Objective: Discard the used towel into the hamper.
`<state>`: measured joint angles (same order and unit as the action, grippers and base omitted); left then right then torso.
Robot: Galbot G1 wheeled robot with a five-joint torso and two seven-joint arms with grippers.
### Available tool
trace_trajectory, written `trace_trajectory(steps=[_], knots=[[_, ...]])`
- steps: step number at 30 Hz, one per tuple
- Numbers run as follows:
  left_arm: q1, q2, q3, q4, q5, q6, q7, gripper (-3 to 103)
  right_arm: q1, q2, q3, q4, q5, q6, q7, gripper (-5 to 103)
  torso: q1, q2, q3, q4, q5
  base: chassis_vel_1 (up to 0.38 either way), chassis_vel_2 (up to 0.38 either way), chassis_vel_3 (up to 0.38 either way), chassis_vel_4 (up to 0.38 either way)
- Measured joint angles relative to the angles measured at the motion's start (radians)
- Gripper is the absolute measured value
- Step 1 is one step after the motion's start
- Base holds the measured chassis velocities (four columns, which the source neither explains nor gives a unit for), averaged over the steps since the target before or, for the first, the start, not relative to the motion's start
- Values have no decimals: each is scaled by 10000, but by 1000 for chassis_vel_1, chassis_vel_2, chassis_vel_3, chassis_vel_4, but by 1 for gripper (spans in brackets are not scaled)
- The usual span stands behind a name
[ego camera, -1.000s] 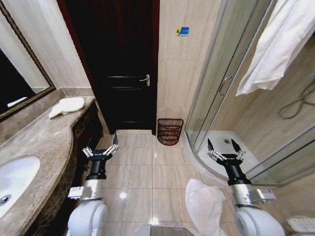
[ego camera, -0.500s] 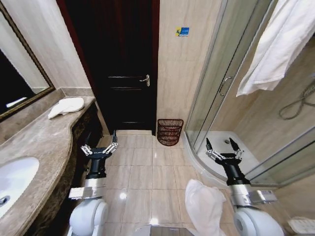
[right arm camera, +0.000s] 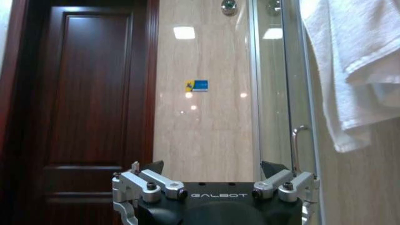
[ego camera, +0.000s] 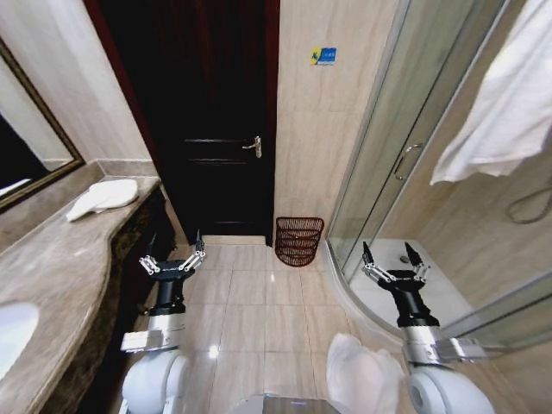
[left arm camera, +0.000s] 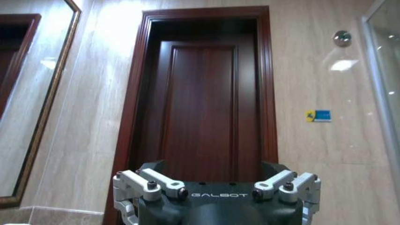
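Note:
The hamper (ego camera: 298, 241), a dark reddish-brown woven basket, stands on the floor against the wall between the door and the shower. A crumpled white towel (ego camera: 360, 378) lies low beside my right arm. A folded white towel (ego camera: 102, 197) rests on the counter's far end, and another white towel (ego camera: 509, 103) hangs over the shower glass. I cannot tell which one is the used towel. My left gripper (ego camera: 172, 257) and right gripper (ego camera: 390, 261) are both held up over the floor, open and holding nothing, well short of the hamper.
A dark wooden door (ego camera: 207, 129) is shut straight ahead. A marble counter (ego camera: 52, 276) runs along the left under a mirror (ego camera: 26, 164). The curved glass shower enclosure (ego camera: 405, 164) takes up the right. Tiled floor (ego camera: 259, 302) lies between my arms and the hamper.
The whole picture has shifted: the counter and sink slid left and the shower moved further out to the right, so the camera has moved. Both arms hold the same pose.

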<state>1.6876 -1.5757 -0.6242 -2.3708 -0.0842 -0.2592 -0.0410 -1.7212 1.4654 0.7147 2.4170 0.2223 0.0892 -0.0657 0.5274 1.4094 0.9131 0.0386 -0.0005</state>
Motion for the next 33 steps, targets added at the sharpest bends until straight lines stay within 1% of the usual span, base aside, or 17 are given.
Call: trace_trajectory(steps=[2,5,7,11,18,29,33], knots=[[31,-21,-1,4,-24,0,-1,100,23,9,-21,-23,0,128,88,100,2,-1,1,0,7,-211,221,216,-219],[48,-24,-1,27,-52,3,-1,100,36,20,-56,-67,-25,329,118,100,7,-2,2,1,6,-191,186,181,-136],[42,-34,-1,36,-97,10,-2,100,46,22,-58,-90,-65,402,118,100,7,-3,2,-1,9,-161,86,59,-60],[-11,-110,-7,65,-326,-8,-4,100,66,8,-48,-119,-98,545,151,100,-1,-1,0,-5,4,-47,61,-28,-21],[-82,-120,-18,111,-339,-140,47,100,249,-12,-80,-147,-283,657,481,100,-13,6,-4,-2,4,68,-4,-29,36],[46,-296,46,26,-267,-182,93,100,218,-84,-76,-196,-337,762,497,100,-3,3,-1,-2,5,12,11,15,16],[140,-326,27,-49,-203,-161,-57,100,284,-163,-28,-282,-337,831,551,100,-3,3,-1,-2,5,56,44,56,62]])
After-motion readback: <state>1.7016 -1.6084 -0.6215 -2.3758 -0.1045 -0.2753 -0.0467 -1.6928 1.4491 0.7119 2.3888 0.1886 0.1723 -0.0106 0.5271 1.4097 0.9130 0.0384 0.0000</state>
